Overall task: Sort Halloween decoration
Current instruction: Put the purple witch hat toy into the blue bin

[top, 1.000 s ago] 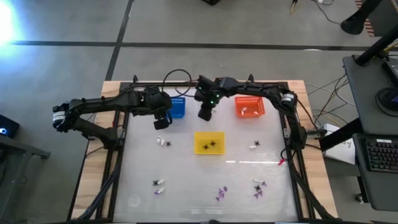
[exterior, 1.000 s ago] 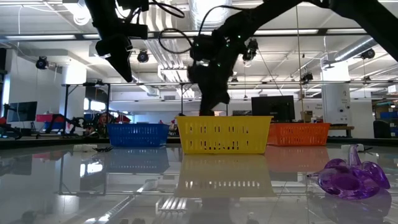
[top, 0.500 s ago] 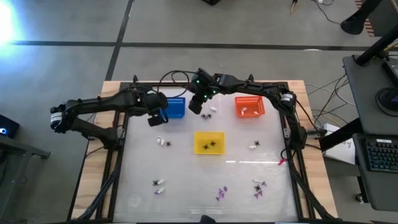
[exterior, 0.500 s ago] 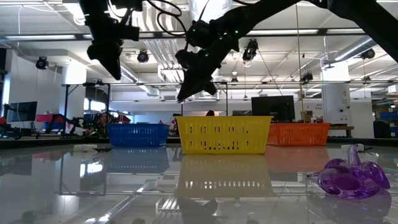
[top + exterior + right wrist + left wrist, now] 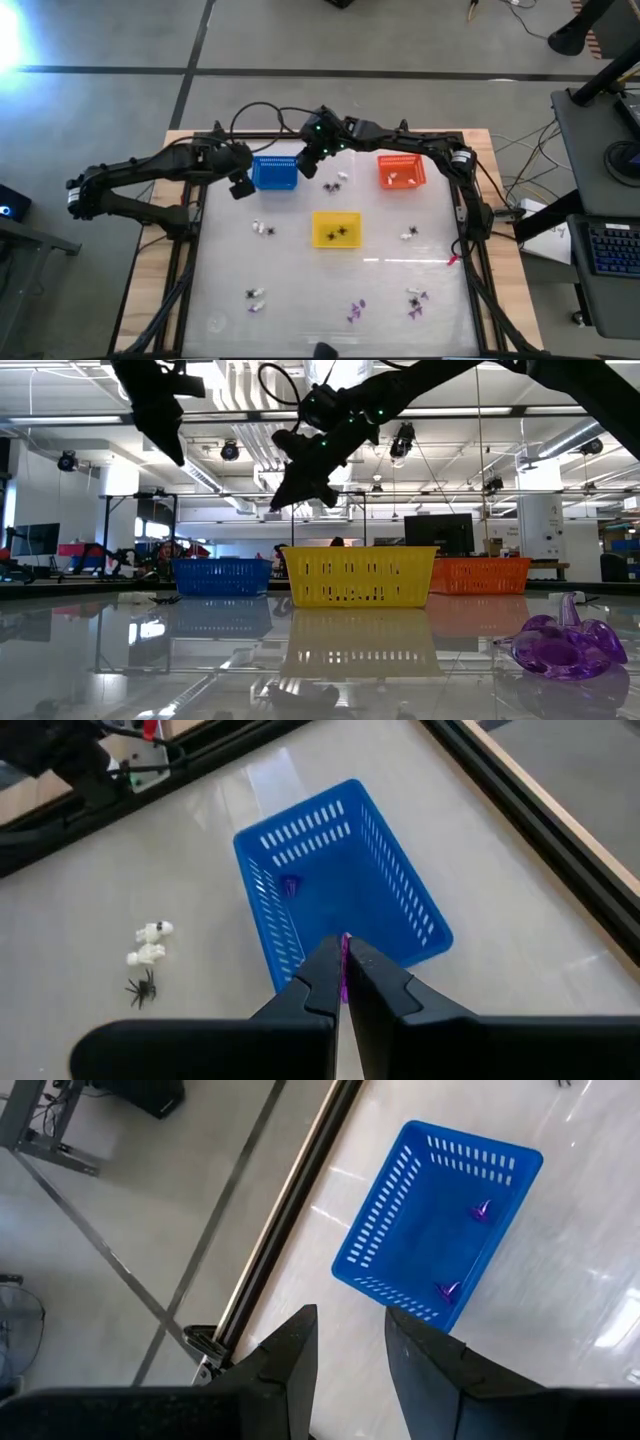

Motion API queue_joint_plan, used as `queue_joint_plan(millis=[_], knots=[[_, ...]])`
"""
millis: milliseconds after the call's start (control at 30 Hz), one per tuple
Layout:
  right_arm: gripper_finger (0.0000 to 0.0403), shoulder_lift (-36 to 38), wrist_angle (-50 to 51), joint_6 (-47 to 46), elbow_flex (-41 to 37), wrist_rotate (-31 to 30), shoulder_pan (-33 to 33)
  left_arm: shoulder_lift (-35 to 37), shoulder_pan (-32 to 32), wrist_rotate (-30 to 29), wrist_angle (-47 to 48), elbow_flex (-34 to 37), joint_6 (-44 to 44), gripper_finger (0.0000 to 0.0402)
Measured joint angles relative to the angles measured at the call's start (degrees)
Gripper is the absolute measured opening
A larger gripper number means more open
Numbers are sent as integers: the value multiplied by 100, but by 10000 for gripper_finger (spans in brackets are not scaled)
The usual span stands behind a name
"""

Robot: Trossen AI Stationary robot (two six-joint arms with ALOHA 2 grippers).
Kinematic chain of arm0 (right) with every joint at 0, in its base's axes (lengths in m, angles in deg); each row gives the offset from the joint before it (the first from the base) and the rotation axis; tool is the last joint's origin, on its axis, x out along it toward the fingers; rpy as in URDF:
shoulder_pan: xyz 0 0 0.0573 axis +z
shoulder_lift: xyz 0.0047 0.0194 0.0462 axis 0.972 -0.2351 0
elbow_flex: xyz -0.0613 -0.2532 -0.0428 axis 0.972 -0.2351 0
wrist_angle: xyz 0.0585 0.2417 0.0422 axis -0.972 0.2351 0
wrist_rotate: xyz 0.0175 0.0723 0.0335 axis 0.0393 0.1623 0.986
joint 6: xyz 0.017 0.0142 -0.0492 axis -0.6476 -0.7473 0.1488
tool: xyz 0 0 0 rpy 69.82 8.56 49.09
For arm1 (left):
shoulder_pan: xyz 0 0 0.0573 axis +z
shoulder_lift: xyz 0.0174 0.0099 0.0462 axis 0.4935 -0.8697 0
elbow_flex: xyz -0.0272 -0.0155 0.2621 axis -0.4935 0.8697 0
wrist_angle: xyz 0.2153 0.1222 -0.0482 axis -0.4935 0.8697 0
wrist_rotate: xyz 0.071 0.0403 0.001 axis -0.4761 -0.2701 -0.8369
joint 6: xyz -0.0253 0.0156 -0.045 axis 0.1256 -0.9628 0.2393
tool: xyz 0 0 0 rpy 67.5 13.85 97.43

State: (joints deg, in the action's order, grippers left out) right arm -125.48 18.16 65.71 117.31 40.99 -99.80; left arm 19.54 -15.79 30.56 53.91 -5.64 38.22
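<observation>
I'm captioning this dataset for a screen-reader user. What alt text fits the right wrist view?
The right gripper, shut on a thin purple trinket, hangs above the near wall of a blue basket holding another purple piece. Beside the basket, two white trinkets and a black spider lie on the pale table.

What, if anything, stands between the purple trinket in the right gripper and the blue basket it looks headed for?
Nothing visible does. The right gripper is shut on a purple trinket and hangs beside the open-topped blue basket, which holds only two small purple pieces. The left gripper is at the basket's other side, not in the path.
</observation>
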Motion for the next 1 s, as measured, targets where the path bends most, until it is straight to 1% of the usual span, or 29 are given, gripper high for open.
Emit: queue_joint_plan(millis=[167,333,500,767,900,1000], knots=[[8,-371,-319,-235,1,145,-2,-7,0,2,-9,0,125,102],[8,-681,-488,-312,-13,153,11,-17,-9,17,3,0,134,102],[8,-785,-639,-350,-9,395,11,-12,-7,15,4,0,131,102],[9,-793,-674,-288,-7,414,13,-22,-7,9,2,0,88,102],[9,-791,-850,-286,-7,421,15,-23,-7,9,-7,0,88,102],[16,-791,-877,-154,-7,422,22,-23,-7,9,-22,0,105,104]])
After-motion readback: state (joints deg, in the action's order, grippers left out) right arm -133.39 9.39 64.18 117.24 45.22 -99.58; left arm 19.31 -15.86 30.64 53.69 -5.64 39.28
